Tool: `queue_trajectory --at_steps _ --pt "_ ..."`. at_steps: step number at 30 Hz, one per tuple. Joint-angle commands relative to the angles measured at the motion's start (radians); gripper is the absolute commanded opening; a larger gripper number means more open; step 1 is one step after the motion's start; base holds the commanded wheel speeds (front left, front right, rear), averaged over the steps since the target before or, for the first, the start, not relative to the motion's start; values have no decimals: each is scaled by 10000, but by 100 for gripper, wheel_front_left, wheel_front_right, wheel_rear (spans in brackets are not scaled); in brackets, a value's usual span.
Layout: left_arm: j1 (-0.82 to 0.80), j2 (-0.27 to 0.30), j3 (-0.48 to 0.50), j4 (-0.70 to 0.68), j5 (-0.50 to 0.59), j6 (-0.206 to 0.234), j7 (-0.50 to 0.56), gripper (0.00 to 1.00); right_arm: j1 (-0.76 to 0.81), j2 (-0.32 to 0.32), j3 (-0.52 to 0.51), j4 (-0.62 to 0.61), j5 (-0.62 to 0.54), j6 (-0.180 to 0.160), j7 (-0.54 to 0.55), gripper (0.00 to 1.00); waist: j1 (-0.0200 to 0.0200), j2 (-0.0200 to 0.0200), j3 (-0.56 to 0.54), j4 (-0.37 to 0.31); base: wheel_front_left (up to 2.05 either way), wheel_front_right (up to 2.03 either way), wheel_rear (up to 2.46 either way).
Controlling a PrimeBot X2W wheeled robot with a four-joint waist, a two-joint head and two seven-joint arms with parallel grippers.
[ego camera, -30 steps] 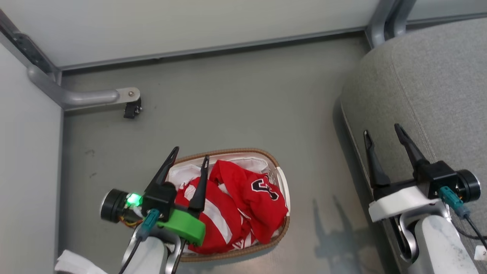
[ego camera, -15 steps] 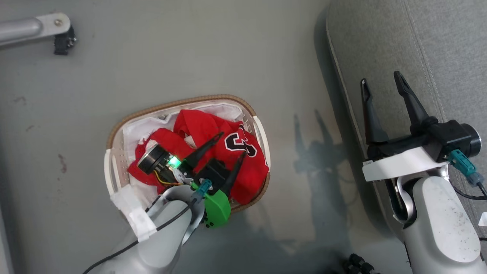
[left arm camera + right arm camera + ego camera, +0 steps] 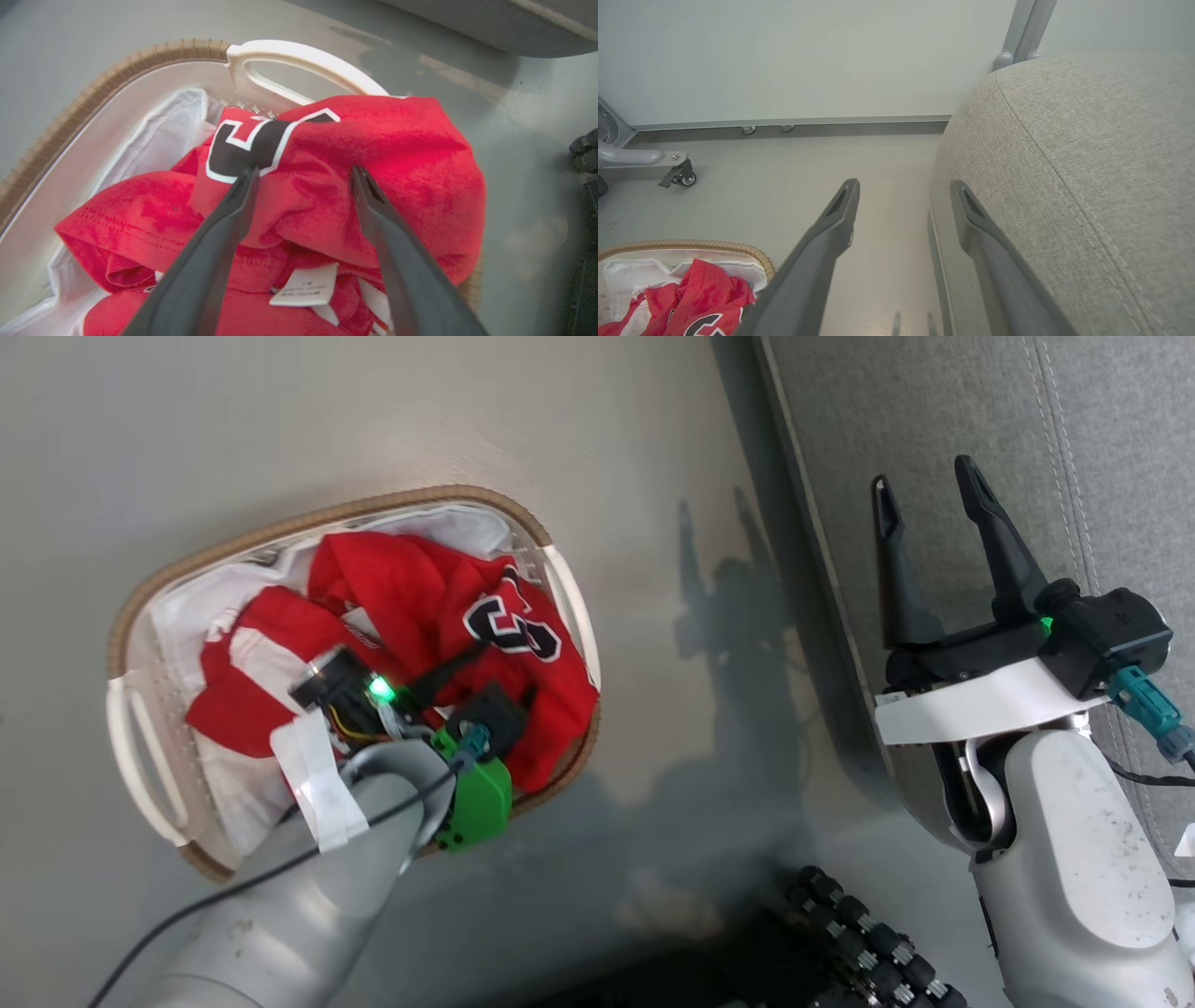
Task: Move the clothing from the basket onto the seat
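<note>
Clothing point(image 3: 397, 154) overhangs basket point(image 3: 117, 79) rim; left tool point(image 3: 303, 172) spread wide over it.

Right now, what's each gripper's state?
Left gripper: open, tips at the clothing in the basket, nothing gripped.
Right gripper: open, empty, by the seat.

Red clothing point(image 3: 420, 588), black lettering up, lay crumpled inside brown-rimmed white basket point(image 3: 154, 84) on floor point(image 3: 280, 420); grey seat point(image 3: 934, 420) near it, apart.

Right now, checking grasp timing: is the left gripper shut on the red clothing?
No, the left gripper stands open, its fingers spread wide over the clothing, not pinching it.
</note>
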Motion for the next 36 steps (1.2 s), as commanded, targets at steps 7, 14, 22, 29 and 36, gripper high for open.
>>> queue_trajectory --at_steps 7,14,22,29,36 --pt "-973 41 38 1181 89 303 79 100 -175 -17 537 -29 362 -6 -25 100 -1 -1 750 -625 0 0 0" --pt "-1427 -131 66 2240 -85 499 569 100 -186 -17 853 -59 540 -6 -25 100 -1 -1 846 -780 0 0 0" --pt "-1289 -425 88 2841 -366 527 1258 0 -41 -17 941 84 499 -6 -25 100 -1 -1 599 -826 0 0 0" --pt "-1061 -633 1 2674 -542 462 507 0 75 -20 838 219 277 -6 -25 100 -1 -1 63 -558 0 0 0" --pt "-614 -808 -140 1990 -733 383 41 0 316 -22 602 468 -107 -6 -25 100 -1 -1 -981 -4 0 0 0"
